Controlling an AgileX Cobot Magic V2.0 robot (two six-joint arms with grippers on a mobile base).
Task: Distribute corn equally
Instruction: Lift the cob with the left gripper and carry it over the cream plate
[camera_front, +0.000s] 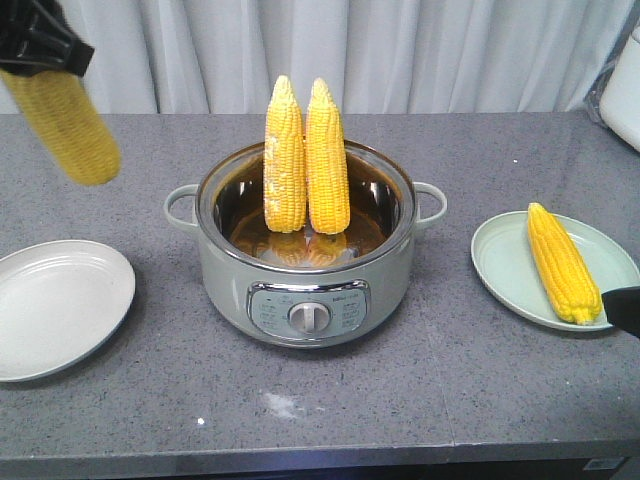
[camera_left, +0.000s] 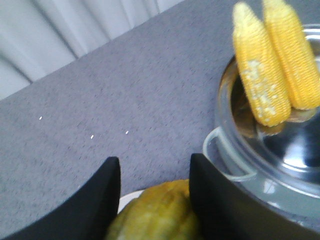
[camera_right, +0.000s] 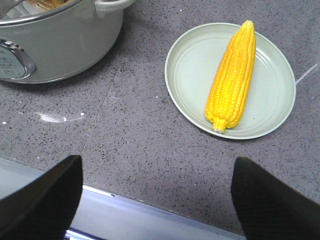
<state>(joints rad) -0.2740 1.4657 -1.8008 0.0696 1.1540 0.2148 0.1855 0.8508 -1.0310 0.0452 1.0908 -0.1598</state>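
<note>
Four cobs in view, count taken from the front camera. One cob (camera_front: 562, 262) lies flat on the plate at frame right (camera_front: 500, 262), tip pointing up-frame, delivered. The plate at frame left (camera_front: 55, 305) has nothing on it. The left jaws are clamped on the held cob (camera_front: 62, 120), which hangs tilted in the upper left corner of the front view, clear of the worktop (camera_front: 430, 380) and up-frame of the bare plate. In the left wrist view the same cob sits between the two dark fingers (camera_left: 95, 200), with a pale sliver beside it that may be the plate rim; I cannot tell whether the cob is squarely over the plate. Two more cobs stand upright in the pot (camera_front: 230, 270) at frame centre, side by side and touching: the nearer-left one (camera_front: 284, 155), with whitish patches, and its neighbour (camera_front: 328, 160). The right jaws are spread wide with nothing between them, seen in the right wrist view low in the frame, near the loaded plate and apart from it. My read: one cob placed, one in transit, two waiting. With four cobs and two plates, an even split would be two per plate, so roughly a quarter is done. Left to do: set the held cob down at frame left, then one pot cob to each side.
</note>
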